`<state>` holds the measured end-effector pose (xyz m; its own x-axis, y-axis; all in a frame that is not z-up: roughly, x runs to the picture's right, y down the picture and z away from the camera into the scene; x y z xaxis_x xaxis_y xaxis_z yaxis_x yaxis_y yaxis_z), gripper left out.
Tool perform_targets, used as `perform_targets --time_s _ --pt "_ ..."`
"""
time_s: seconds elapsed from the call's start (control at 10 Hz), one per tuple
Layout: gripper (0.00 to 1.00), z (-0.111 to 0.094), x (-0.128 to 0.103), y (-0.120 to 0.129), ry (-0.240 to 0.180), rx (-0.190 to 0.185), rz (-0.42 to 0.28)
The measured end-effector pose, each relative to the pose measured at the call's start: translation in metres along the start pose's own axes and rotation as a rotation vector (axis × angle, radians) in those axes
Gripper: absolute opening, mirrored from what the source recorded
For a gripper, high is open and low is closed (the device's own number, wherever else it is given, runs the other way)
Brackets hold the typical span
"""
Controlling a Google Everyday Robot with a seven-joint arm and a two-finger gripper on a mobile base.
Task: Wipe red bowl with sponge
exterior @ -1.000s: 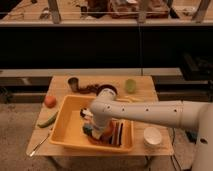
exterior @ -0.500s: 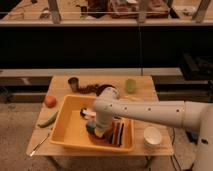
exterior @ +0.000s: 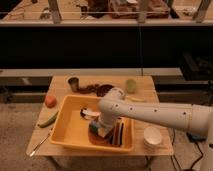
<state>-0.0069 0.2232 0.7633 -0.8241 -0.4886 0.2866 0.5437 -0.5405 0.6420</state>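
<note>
The red bowl [exterior: 101,141] lies in the near part of a yellow bin [exterior: 70,131]; only a low red arc of it shows under the arm. My gripper [exterior: 99,129] reaches down into the bin from the white arm [exterior: 150,114], right over the bowl. The sponge [exterior: 96,128], blue-green with a yellow layer, sits at the gripper's tip, held against the bowl. The bowl's far side is hidden by the gripper and sponge.
A dark striped oblong object [exterior: 118,133] and a white-and-black item [exterior: 88,114] also lie in the bin. On the table: an orange-red fruit [exterior: 50,101], a green vegetable [exterior: 48,120], a spoon [exterior: 39,145], a metal cup [exterior: 74,83], a maroon bowl [exterior: 104,90], a green cup [exterior: 131,85], a white bowl [exterior: 152,136].
The gripper with the sponge has shifted only slightly over the red bowl. The other things stay where they were.
</note>
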Motion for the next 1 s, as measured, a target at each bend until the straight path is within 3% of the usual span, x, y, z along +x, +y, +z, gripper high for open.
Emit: perform_targets --time_s 0.7,1.0 --pt "0.0 -0.006 -0.005 0.01 0.005 -0.005 0.027" --pt "0.0 -0.011 0.007 0.018 0.014 -0.013 0.019"
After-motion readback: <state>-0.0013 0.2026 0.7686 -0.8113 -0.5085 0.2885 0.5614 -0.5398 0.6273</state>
